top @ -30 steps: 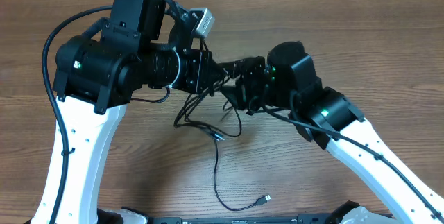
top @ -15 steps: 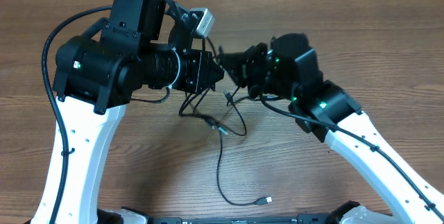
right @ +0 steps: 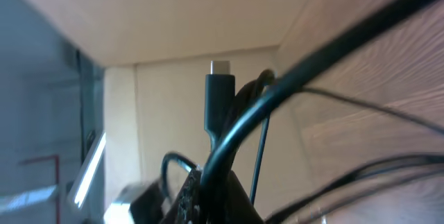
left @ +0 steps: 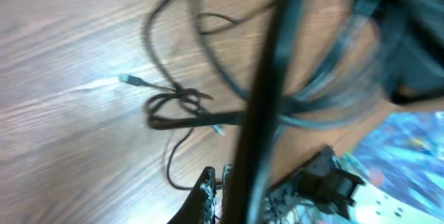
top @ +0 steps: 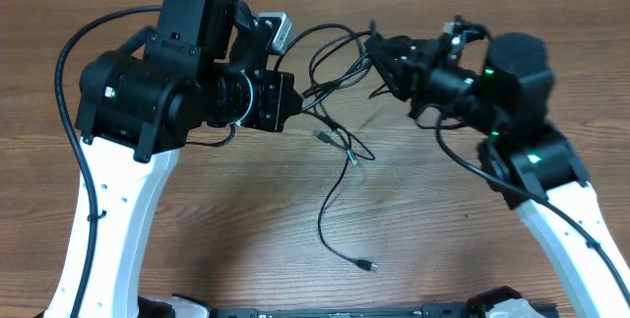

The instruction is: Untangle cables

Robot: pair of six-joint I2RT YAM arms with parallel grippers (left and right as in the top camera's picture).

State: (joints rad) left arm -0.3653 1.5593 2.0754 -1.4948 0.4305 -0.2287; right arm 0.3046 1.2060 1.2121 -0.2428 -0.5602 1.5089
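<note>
cables [top: 333,54] — strung in the air | left fingers [left: 205,195], right fingers [top: 387,60]: each pinching a strand | risk — pulling apart may cinch the tangle

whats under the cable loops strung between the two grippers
Bare wooden table, plus a knotted bit of the same cables lower down, one strand trailing to a plug end. Anything below the left arm is covered by it.
</note>
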